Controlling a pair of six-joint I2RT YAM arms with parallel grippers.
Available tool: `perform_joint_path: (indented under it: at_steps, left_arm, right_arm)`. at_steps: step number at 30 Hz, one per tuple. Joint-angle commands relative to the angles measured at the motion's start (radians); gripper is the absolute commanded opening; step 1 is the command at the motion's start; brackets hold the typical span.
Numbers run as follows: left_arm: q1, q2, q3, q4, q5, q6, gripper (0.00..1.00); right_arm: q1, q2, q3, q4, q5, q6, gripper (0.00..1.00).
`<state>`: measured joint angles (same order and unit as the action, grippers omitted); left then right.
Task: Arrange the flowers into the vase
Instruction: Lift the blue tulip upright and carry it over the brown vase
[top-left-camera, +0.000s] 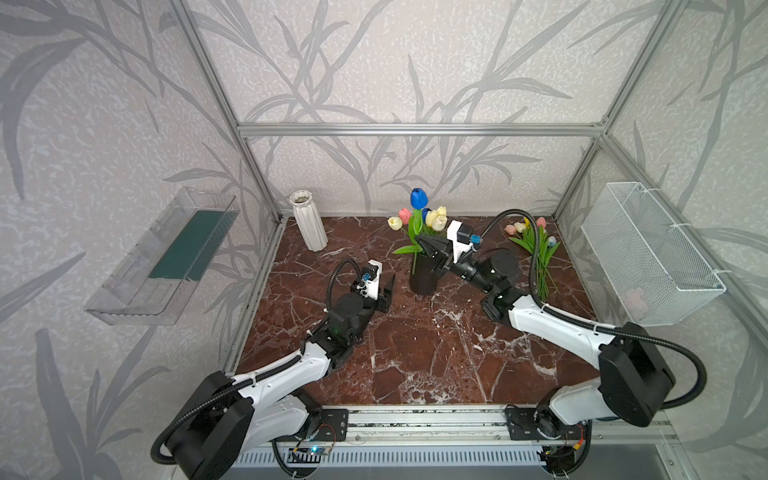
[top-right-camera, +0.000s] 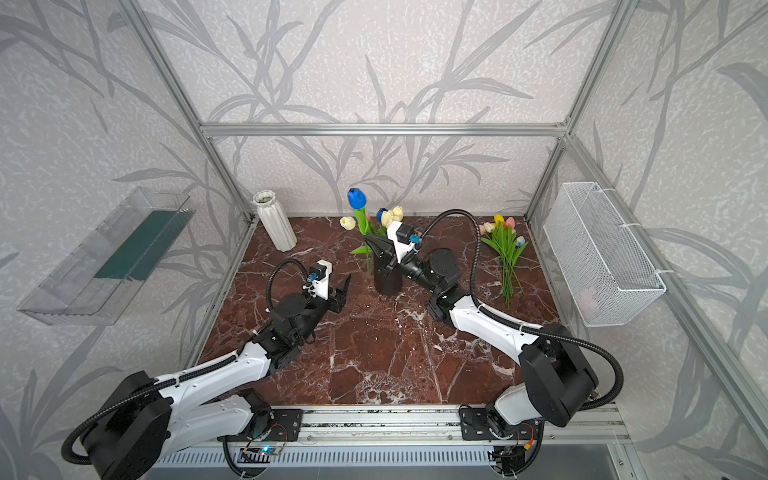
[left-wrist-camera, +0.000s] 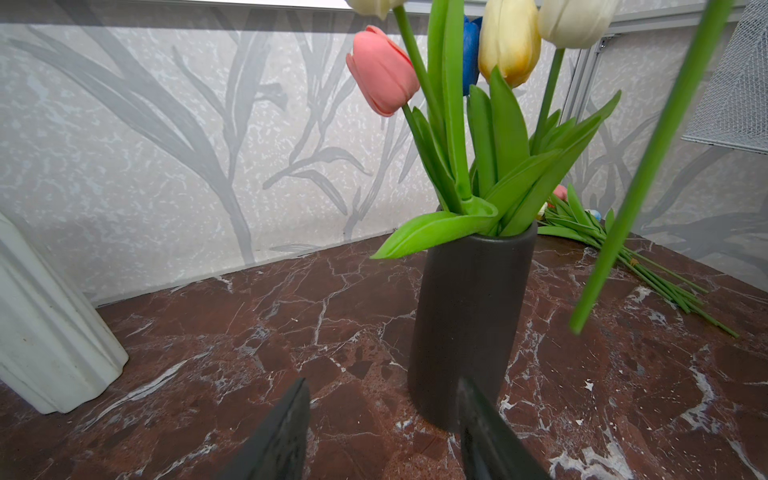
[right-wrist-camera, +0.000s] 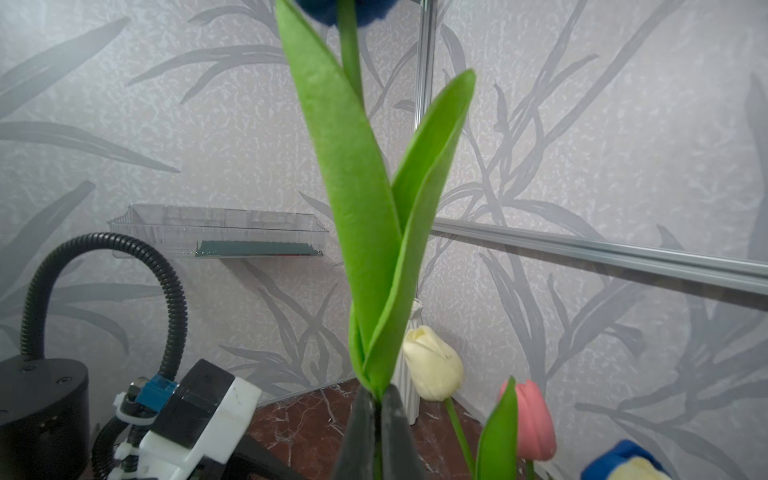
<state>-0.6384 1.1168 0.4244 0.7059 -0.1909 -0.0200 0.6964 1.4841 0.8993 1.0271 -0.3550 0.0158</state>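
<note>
- 2 arms reach in from the near edge over a red-brown marble tabletop (top-left-camera: 415, 365).
- Left gripper (top-left-camera: 388, 291) (top-right-camera: 341, 291) (left-wrist-camera: 382, 380): nearest item, low over the table and short of the black vase. Its jaws stand apart with nothing between them, which the left wrist view shows best.
- Black vase (top-left-camera: 423, 278) (top-right-camera: 387, 280) (left-wrist-camera: 469, 324): a plain upright cylinder at mid-table. It holds several standing tulips (top-left-camera: 434, 218) (left-wrist-camera: 382, 70) with pink, cream, pale yellow and blue heads.
- Right gripper (top-left-camera: 419, 239) (top-right-camera: 368, 237) (right-wrist-camera: 376, 403): above the vase rim, clamped on the stem of 1 blue tulip (top-left-camera: 419, 198) (top-right-camera: 356, 198) (right-wrist-camera: 357, 187).
  - Only the right wrist view shows the grip point, just beneath the 2 leaves.
  - The left wrist view shows the cut end of the stem (left-wrist-camera: 648, 166), hanging outside the vase and beside its wall.
- Loose bunch (top-left-camera: 538, 253) (top-right-camera: 507, 253) (left-wrist-camera: 623, 257): more tulips lying flat on the table to the right, well apart from the vase, heads toward the back wall.
- White ribbed vase (top-left-camera: 308, 222) (top-right-camera: 274, 222) (left-wrist-camera: 50, 332): upright in the far-left corner.
- Wire basket (top-left-camera: 648, 253) on the right wall and clear tray (top-left-camera: 166, 257) (right-wrist-camera: 216, 232) on the left wall. The basket's full shape shows in both top views.
</note>
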Motion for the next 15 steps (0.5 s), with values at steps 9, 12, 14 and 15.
perform_joint_path:
  at_steps: [9,12,14,15]
  left_arm:
    - [0.011,-0.053,-0.028,-0.01,-0.009,-0.003,0.58]
    - [0.013,-0.068,-0.029,-0.024,-0.011,0.0,0.58]
    - [0.015,-0.076,-0.029,-0.029,-0.016,0.0,0.59]
    - [0.016,-0.077,-0.031,-0.028,-0.014,0.0,0.59]
  right_arm:
    - [0.109,0.217,0.024,0.371,0.361,-0.372,0.0]
    - [0.108,0.261,0.058,0.367,0.42,-0.399,0.0]
    - [0.102,0.253,0.072,0.35,0.432,-0.4,0.0]
    - [0.098,0.249,0.077,0.341,0.437,-0.397,0.0]
